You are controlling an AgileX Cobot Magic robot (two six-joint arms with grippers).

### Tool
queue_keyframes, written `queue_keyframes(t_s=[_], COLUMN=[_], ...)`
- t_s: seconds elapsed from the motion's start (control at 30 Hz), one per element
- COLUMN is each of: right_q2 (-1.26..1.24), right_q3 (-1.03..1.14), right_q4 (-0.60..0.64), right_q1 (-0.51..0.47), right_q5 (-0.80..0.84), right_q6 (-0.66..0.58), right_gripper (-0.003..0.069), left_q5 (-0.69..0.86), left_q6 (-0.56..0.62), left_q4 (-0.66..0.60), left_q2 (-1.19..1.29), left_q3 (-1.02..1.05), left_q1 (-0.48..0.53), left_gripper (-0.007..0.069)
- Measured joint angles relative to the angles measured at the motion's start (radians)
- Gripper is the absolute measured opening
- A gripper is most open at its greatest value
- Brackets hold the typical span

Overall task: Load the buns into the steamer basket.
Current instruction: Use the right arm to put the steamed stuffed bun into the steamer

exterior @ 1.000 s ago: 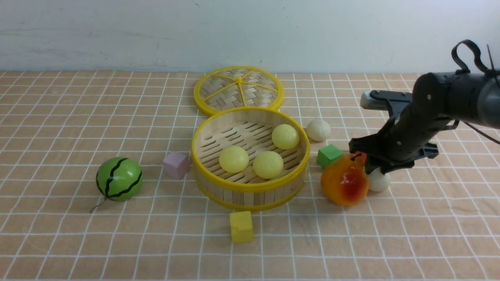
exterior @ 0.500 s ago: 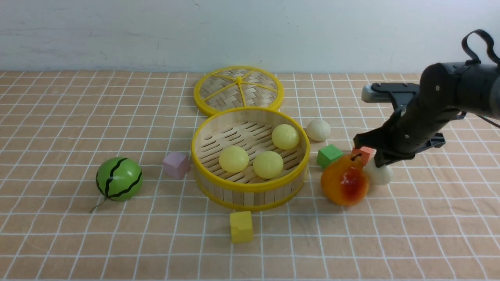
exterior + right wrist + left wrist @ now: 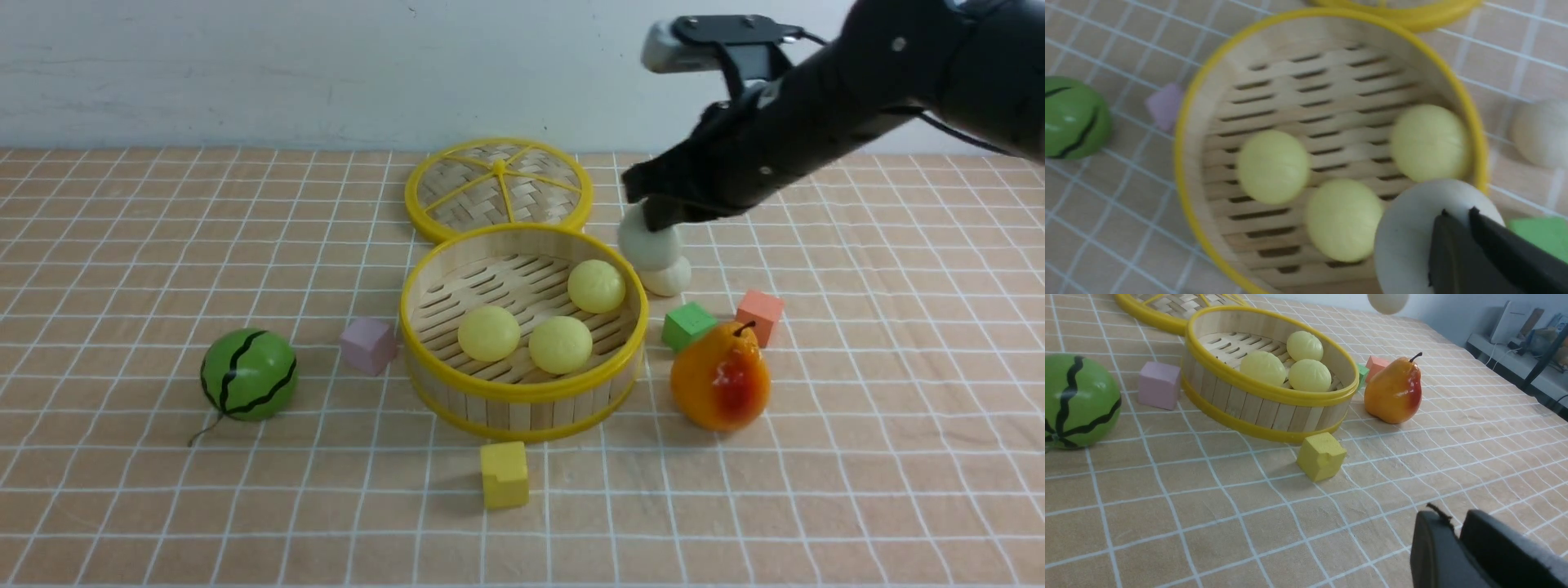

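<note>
Three buns [image 3: 488, 332] lie in the basket [image 3: 522, 390]. Your right end effector [image 3: 653, 219] holds a white bun [image 3: 647, 247] near the rim; move it over, then let go.

Front cam sits between my arms, facing the worktop's [image 3: 122, 506] far edge. Left wrist cam is low by the near edge, aimed toward the far-right corner. Right wrist cam is close, looking down. All three share the steamer basket [image 3: 522, 404].
</note>
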Motion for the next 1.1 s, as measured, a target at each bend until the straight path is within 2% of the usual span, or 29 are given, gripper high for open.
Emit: queue_keyframes(t_s=[0.2, 0.47, 0.8, 0.9, 0.97, 1.0, 1.03, 1.1], right_q2=[0.176, 0.358, 0.458, 0.474, 0.48, 0.48, 0.48, 0.466], right_q3=[-0.142, -0.319, -0.366, -0.366, -0.366, -0.366, -0.366, -0.366], right_q4=[0.07, 0.097, 0.098, 0.112, 0.122, 0.122, 0.122, 0.121], right_q1=[0.082, 0.154, 0.162, 0.162, 0.162, 0.162, 0.162, 0.162], right_q5=[-0.055, -0.095, -0.158, -0.175, -0.194, -0.196, -0.198, -0.183], right_q6=[-0.033, -0.057, -0.059, -0.059, -0.059, -0.059, -0.059, -0.059], right_gripper=[0.0008, 0.0011, 0.0038, 0.0102, 0.0202, 0.0222, 0.0307, 0.0412], left_q5=[0.0, 0.0, 0.0, 0.0, 0.0, 0.0, 0.0, 0.0], left_q6=[0.0, 0.0, 0.0, 0.0, 0.0, 0.0, 0.0, 0.0], left_q4=[0.0, 0.0, 0.0, 0.0, 0.0, 0.0, 0.0, 0.0], left_q2=[0.0, 0.0, 0.0, 0.0, 0.0, 0.0, 0.0, 0.0], left_q3=[0.0, 0.0, 0.0, 0.0, 0.0, 0.0, 0.0, 0.0], left_q1=[0.0, 0.0, 0.0, 0.0, 0.0, 0.0, 0.0, 0.0], left_gripper=[0.0095, 0.0104, 0.011, 0.011, 0.011, 0.011, 0.0113, 0.0116])
